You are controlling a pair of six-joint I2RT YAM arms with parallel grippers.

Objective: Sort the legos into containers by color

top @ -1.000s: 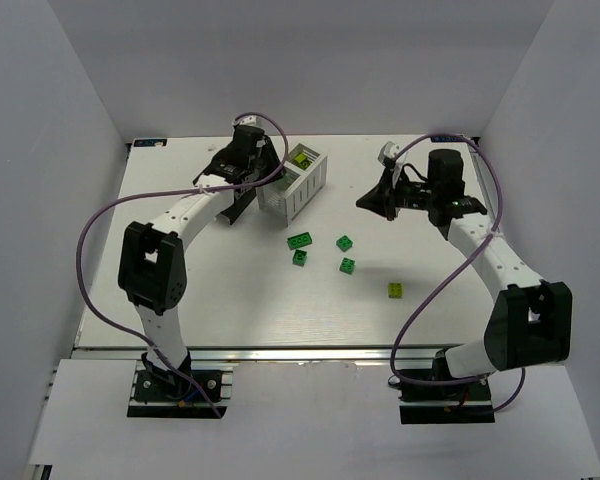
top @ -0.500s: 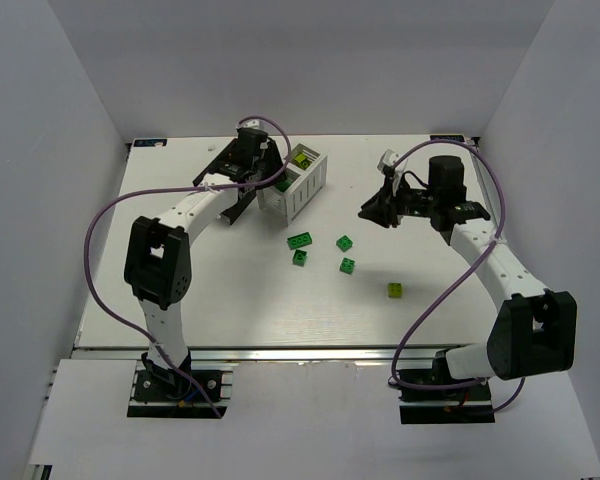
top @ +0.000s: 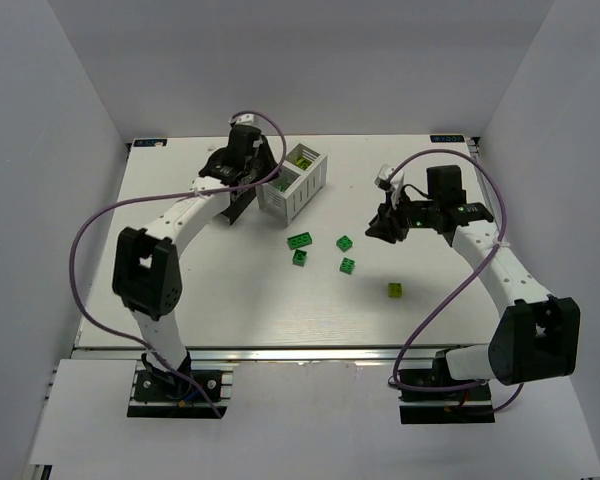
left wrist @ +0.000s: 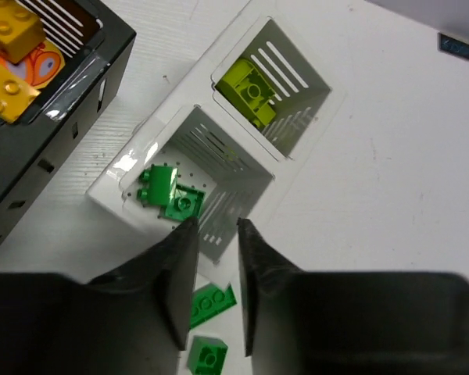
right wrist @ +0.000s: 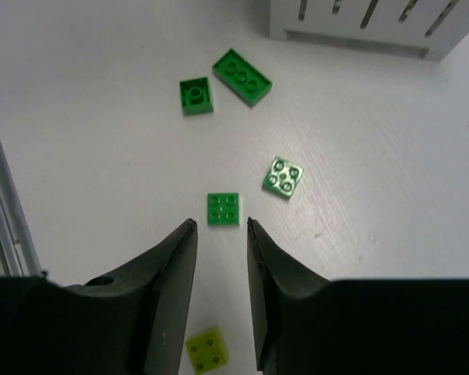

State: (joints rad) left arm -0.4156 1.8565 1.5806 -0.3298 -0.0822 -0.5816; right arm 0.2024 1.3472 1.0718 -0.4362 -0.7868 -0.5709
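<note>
The white container holds a yellow-green lego in its far compartment and green legos in its near one. The black container holds orange-yellow legos. My left gripper hovers over the white container's near corner, open and empty. Several green legos and one yellow-green lego lie loose on the table. My right gripper is open and empty, above a green square lego and the yellow-green one.
In the right wrist view, other green legos lie at upper left and to the right, and the white container's wall shows at the top. In the top view my left arm hides most of the black container.
My right gripper has moved toward the near side and lower, closer to the loose green legos. My left gripper has shifted slightly by the white container.
</note>
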